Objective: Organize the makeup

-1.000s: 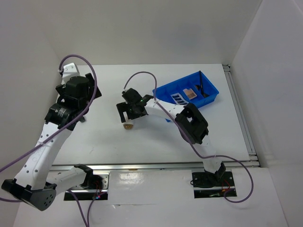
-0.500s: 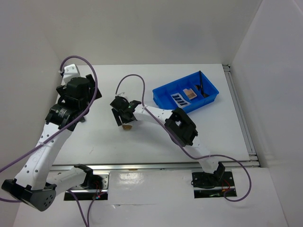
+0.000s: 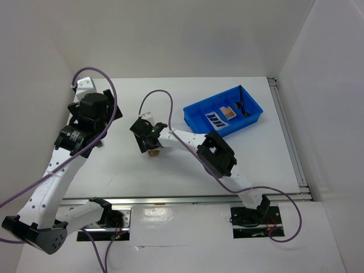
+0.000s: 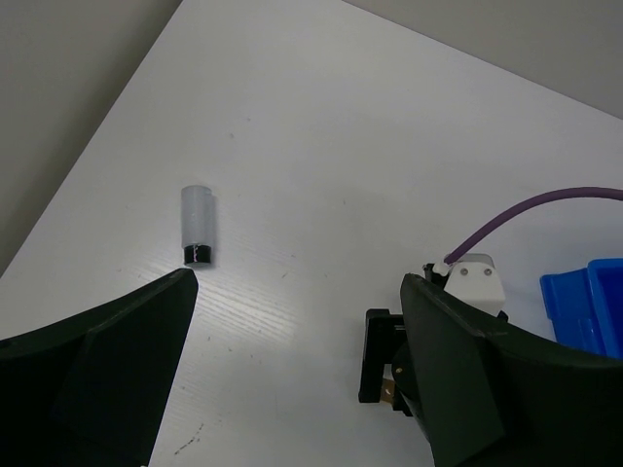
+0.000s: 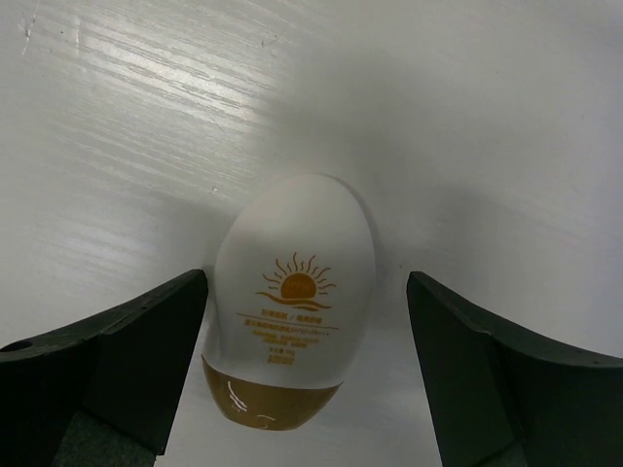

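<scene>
white table (image 3: 114,165), plain white walls (image 3: 199,34) on three sides, metal rail (image 3: 187,198) along near edge

Pretty much all plastic and paint on this one

The egg (image 5: 292,311) had a smooth, matt white shell with an orange sun printed on it, and its tan base looked glossy enough to catch a highlight. The table (image 5: 438,117) was white with a faint brushed grain and a soft sheen. The tray (image 3: 244,124) looked like shiny blue moulded plastic, the little tube (image 4: 198,219) like frosted translucent plastic with a dark end, and the cable (image 4: 545,199) had a smooth purple sheath.
</scene>
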`<state>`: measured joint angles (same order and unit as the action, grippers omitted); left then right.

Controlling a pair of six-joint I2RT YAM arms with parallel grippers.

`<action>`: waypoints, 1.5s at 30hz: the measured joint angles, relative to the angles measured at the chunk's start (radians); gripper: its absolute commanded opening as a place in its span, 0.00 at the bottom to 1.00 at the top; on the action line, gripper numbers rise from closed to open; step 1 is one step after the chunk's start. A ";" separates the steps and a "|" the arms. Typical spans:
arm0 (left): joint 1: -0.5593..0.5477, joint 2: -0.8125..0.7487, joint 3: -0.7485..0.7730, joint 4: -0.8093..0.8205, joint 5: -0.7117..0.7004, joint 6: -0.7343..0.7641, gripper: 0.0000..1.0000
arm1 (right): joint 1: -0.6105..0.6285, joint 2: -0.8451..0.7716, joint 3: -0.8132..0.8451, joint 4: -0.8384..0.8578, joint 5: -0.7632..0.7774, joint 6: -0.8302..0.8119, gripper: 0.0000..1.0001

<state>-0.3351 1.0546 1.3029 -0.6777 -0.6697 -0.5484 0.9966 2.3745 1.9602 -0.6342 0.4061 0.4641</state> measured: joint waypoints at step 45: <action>0.000 0.002 0.000 0.005 0.028 0.021 1.00 | -0.429 -0.479 -0.237 0.100 0.044 -0.148 0.27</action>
<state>-0.3351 1.0561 1.3029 -0.6724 -0.6418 -0.5274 0.5674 1.8957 1.7229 -0.5343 0.4500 0.3161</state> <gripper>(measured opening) 1.000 0.674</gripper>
